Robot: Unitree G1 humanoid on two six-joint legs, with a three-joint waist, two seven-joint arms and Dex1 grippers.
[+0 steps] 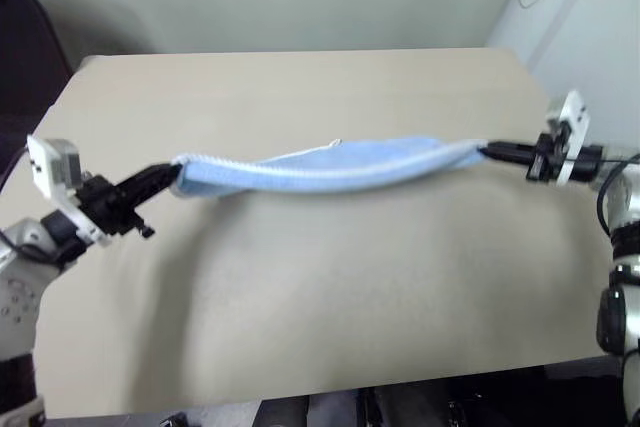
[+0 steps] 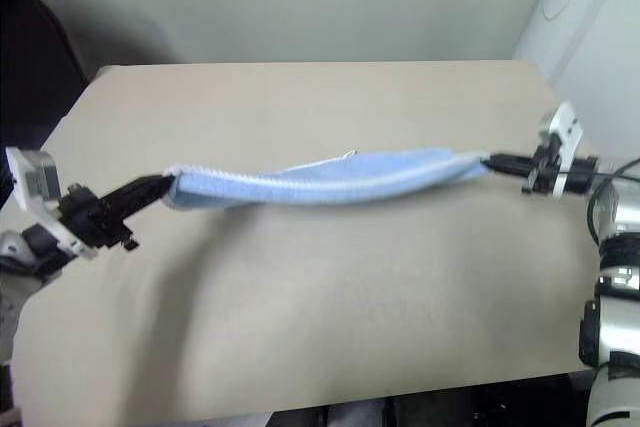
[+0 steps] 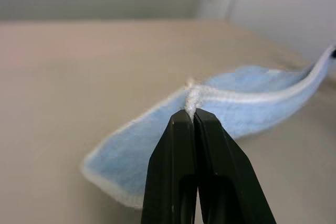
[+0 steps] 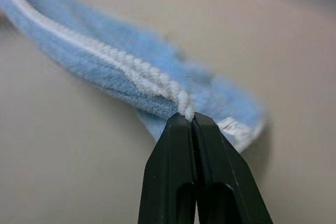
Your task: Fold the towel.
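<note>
Because each pincer is pinching one end, the towel is hanging stretched over the bench; left pincer and right pincer are clenching its white edge, keeping it straight for folding.

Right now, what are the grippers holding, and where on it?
The towel: left gripper and right gripper each pinch its white edging at opposite ends.

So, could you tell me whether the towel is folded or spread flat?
Neither: the towel hangs unfolded between the left gripper and right gripper.
</note>
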